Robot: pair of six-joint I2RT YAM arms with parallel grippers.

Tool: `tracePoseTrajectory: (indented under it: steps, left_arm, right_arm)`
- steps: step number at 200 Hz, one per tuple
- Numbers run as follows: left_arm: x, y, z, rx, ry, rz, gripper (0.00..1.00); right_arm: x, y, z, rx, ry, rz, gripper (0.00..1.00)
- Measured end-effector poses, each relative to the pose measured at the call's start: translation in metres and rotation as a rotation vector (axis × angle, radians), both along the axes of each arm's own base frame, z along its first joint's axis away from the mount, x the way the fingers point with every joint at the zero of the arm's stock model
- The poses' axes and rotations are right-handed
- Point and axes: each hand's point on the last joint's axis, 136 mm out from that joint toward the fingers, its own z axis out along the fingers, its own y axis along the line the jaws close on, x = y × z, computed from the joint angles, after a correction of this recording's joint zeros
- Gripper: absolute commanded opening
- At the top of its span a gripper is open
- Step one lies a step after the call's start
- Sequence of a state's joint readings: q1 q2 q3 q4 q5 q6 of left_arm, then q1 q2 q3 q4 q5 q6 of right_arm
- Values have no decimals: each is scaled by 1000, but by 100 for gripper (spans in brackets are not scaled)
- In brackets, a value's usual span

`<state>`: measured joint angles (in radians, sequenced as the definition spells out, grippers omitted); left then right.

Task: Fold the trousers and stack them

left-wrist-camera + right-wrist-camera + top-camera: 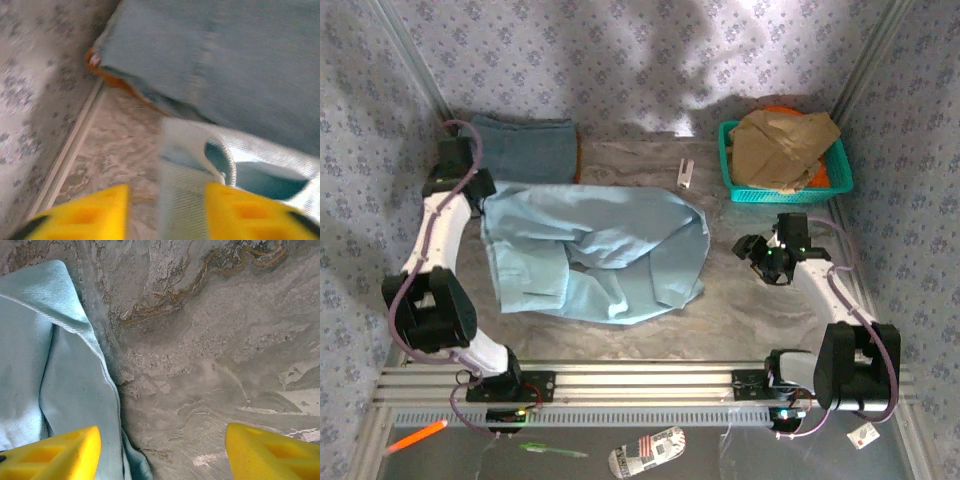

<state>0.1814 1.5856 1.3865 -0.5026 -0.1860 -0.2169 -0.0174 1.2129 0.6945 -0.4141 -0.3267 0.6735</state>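
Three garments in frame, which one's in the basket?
The tan-brown garment, crumpled in the teal basket at far right. The pale blue trousers lie spread at centre; the slate-blue denim garment sits folded at far left.

the marbled grey-beige table point(740, 310) carries crumpled pale sky-blue trousers point(590, 255) between the left claw point(458, 160) and the right claw point(765, 258). a folded slate-blue denim garment point(525, 148) lies just beyond the left claw, and a teal plastic basket point(785, 194) and a small white strip point(685, 173) lie beyond the right claw.

The trousers point(590, 250) are plain pale sky-blue, the folded garment point(525, 148) slate-blue, the basket point(790, 195) teal, the fingers point(55, 450) yellow.
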Motion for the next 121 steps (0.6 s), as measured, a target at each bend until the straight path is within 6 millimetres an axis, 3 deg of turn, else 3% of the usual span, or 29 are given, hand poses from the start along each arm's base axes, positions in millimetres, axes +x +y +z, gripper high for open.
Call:
tracePoseTrajectory:
  steps: [21,27,46,57,61,73,97,111,121]
  left_arm:
    - [-5,46,-14,-152,-11,173,81]
    - [-10,54,-16,-186,-15,212,88]
    - [-24,53,-14,-287,-32,274,90]
    - [-37,34,-9,-334,-50,265,91]
    - [-42,26,-8,-346,-50,258,99]
    - [-65,-4,-5,-376,-54,225,100]
    - [-119,-87,-2,-407,-58,50,100]
    - [-148,-132,-16,-431,-26,-72,100]
    - [-168,-153,-31,-441,16,-122,100]
  right_arm:
    - [0,4,1,-2,-2,14,69]
    - [-1,7,1,-3,-2,23,69]
    - [-3,18,1,-13,-4,63,69]
    - [-7,33,0,-23,-4,113,69]
    - [-8,37,0,-23,-4,126,69]
    - [-14,54,-1,-34,-6,187,69]
    - [-33,87,-7,-62,4,310,69]
    - [-47,101,-14,-80,23,364,68]
    - [-58,110,-18,-88,37,402,65]
